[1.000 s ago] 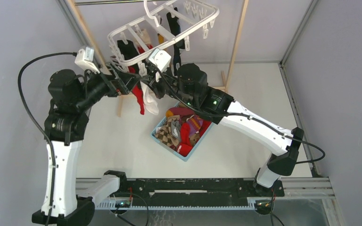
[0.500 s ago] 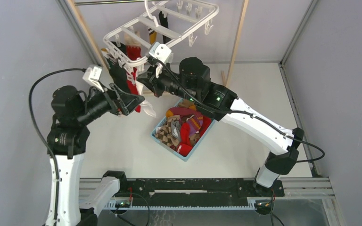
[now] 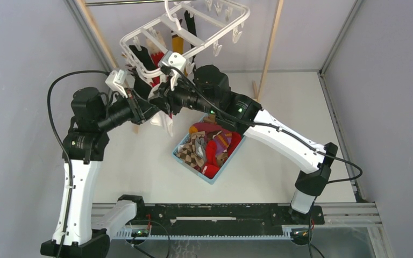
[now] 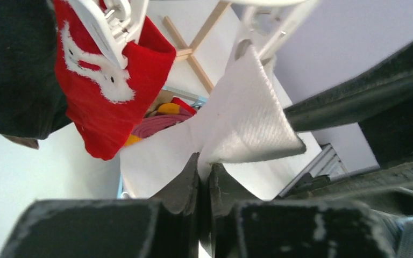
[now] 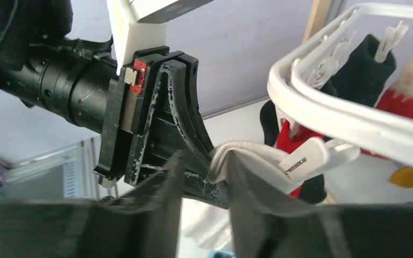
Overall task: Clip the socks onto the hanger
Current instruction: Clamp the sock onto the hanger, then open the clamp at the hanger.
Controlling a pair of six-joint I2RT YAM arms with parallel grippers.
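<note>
Overhead: hanger (image 3: 142,28) hangs tilted, black, red and mustard socks (image 3: 153,56) clipped under it, more heaped in the blue basket (image 3: 192,170) on its near side. Left wrist: my left pincer (image 4: 204,166) is pinched tight on the white sock (image 4: 242,123), whose top edge reaches up to a hanger clip (image 4: 263,32) (red sock (image 4: 113,102) dangling just beside). Right wrist: my right pincer (image 5: 205,164) gapes under the hanger's rim, gripping nothing, that white sock's folded edge at its tips
</note>
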